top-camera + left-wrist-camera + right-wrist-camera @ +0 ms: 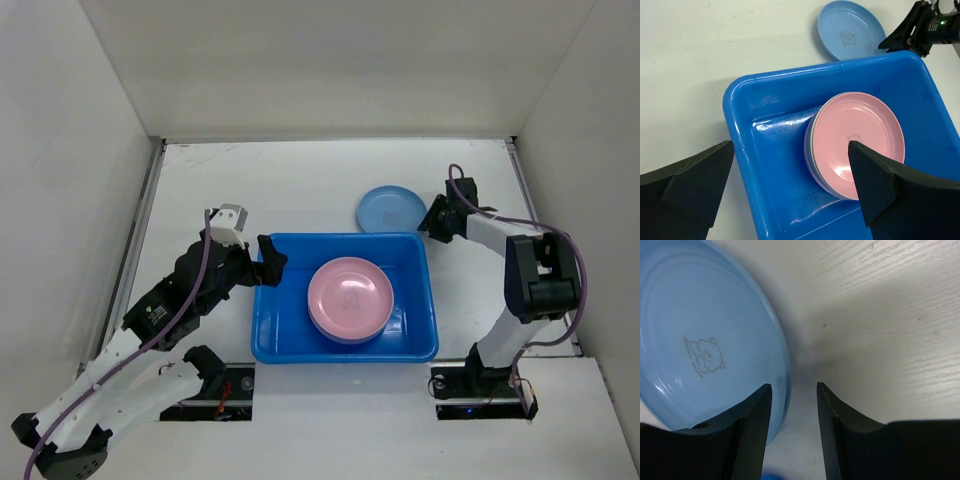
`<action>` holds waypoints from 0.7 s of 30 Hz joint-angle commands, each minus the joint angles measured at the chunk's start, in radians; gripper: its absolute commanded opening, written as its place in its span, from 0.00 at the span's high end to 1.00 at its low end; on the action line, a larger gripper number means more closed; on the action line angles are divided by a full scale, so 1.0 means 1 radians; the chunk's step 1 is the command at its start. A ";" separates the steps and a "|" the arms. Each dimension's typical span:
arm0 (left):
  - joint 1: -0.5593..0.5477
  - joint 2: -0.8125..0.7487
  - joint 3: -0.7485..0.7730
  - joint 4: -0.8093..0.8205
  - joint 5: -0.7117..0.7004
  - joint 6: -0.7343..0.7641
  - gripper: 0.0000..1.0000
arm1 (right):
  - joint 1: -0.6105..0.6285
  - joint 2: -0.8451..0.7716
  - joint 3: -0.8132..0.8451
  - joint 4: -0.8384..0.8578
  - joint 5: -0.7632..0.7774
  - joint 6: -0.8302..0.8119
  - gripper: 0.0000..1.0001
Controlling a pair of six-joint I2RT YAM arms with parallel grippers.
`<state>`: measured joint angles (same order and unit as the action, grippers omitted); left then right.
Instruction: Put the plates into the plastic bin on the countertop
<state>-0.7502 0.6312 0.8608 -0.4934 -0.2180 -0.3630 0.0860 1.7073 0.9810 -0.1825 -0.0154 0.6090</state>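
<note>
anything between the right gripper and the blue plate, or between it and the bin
Nothing visible. The right gripper is at the rim of the blue plate, which lies just behind the bin; only its far wall to clear.

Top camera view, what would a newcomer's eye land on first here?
The bright blue plastic bin in the middle of the white countertop stands out most. A pink plate tops a stack of plates inside it, right of centre. Just behind the bin's far rim lies a lone light blue plate, with the right gripper at its right edge, jaws apart.
</note>
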 commanded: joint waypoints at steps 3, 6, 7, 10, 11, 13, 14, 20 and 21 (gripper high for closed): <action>0.012 -0.008 0.057 -0.025 0.000 0.013 0.00 | -0.006 0.032 0.097 -0.100 -0.015 -0.020 0.53; 0.013 -0.011 0.061 -0.028 0.000 0.012 0.00 | -0.001 0.063 0.151 -0.155 -0.027 -0.041 0.54; 0.013 -0.011 0.066 -0.033 0.000 0.010 0.00 | -0.001 0.072 0.168 -0.169 -0.035 -0.046 0.55; 0.013 -0.016 0.078 -0.050 -0.003 0.010 0.00 | -0.004 0.094 0.199 -0.193 -0.055 -0.051 0.59; 0.015 -0.019 0.083 -0.054 -0.006 0.012 0.00 | -0.006 0.098 0.206 -0.201 -0.061 -0.052 0.61; 0.018 -0.025 0.092 -0.063 -0.007 0.015 0.00 | -0.007 0.107 0.219 -0.213 -0.072 -0.055 0.64; 0.021 -0.028 0.095 -0.068 -0.007 0.016 0.00 | -0.007 0.112 0.226 -0.222 -0.078 -0.060 0.65; 0.042 -0.033 0.099 -0.077 -0.001 0.022 0.00 | -0.007 0.129 0.255 -0.253 -0.095 -0.074 0.82; 0.044 -0.033 0.099 -0.077 0.000 0.024 0.00 | -0.007 0.130 0.257 -0.253 -0.095 -0.074 0.86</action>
<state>-0.7166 0.6075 0.9188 -0.5594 -0.2180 -0.3492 0.0849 1.8282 1.1915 -0.4088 -0.0898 0.5488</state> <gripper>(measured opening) 0.997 0.162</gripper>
